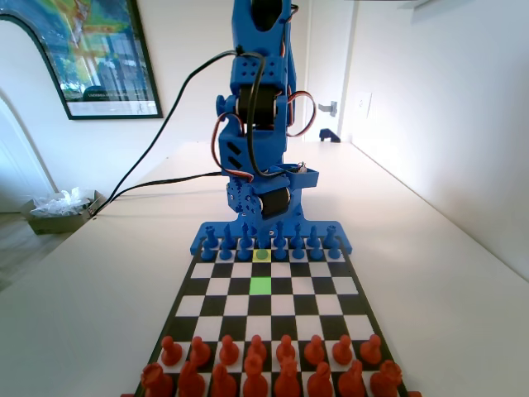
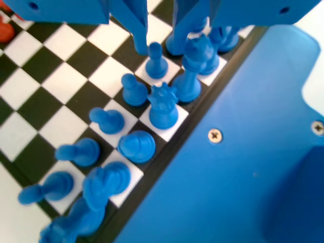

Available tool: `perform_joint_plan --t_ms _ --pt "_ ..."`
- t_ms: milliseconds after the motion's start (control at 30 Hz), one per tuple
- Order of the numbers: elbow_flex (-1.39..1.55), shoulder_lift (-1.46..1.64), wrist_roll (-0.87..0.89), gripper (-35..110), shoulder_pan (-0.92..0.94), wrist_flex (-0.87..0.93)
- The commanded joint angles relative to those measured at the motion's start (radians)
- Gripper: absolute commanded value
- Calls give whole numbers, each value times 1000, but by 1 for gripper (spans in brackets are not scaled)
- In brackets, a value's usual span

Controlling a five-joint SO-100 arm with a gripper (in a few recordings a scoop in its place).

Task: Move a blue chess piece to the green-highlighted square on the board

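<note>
Blue chess piece [image 2: 156,59] between open hand [image 2: 161,43] jaws

Green-highlighted square [image 1: 260,285] bare, mid board [image 1: 355,308].

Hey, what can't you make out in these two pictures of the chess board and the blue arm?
1. Wrist view: whether the pincer touches the pawn between its jaws; blur hides it.
2. Fixed view: the blue back row, too small and overlapped by pawns to tell the pieces apart.
3. Fixed view: the nearest red pieces, cut off by the bottom edge.
4. Wrist view: the blue pieces at lower left, blurred.
</note>
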Motion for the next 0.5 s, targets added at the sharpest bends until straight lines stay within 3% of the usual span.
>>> perform_joint_plan --t_ms 0,467 --pt "-54 -3 -14 8 14 -8" --pt "-64 -69 -11 8 2 -60"
